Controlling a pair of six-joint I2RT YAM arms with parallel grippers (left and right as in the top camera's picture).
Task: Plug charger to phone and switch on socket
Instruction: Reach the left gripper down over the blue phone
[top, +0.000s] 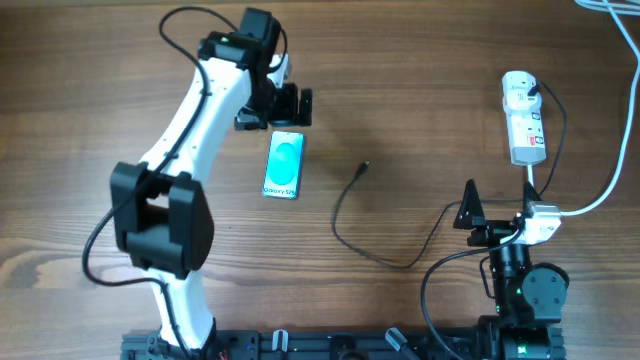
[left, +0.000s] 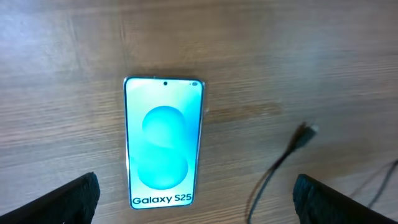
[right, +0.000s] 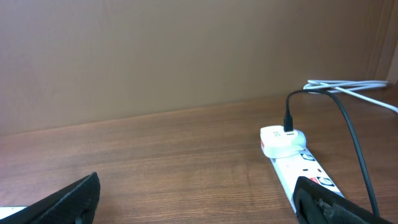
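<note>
The phone (top: 283, 165) lies flat on the wooden table, cyan screen up with "Galaxy S25" text; it also shows in the left wrist view (left: 164, 142). My left gripper (top: 278, 112) is open and empty, just beyond the phone's top edge, and its fingers (left: 199, 205) hang above the table. The charger cable's free connector (top: 362, 168) (left: 303, 135) lies right of the phone, apart from it. The white socket strip (top: 524, 120) (right: 298, 163) lies at the far right with the charger adapter (right: 283, 140) plugged in. My right gripper (top: 500, 215) (right: 199, 205) is open and empty, near the strip's near end.
The thin black cable (top: 385, 258) loops across the table's middle towards the right arm. A thick white cable (top: 600, 200) (right: 348, 86) runs along the right side past the strip. The right arm's base (top: 525, 290) sits at the front right.
</note>
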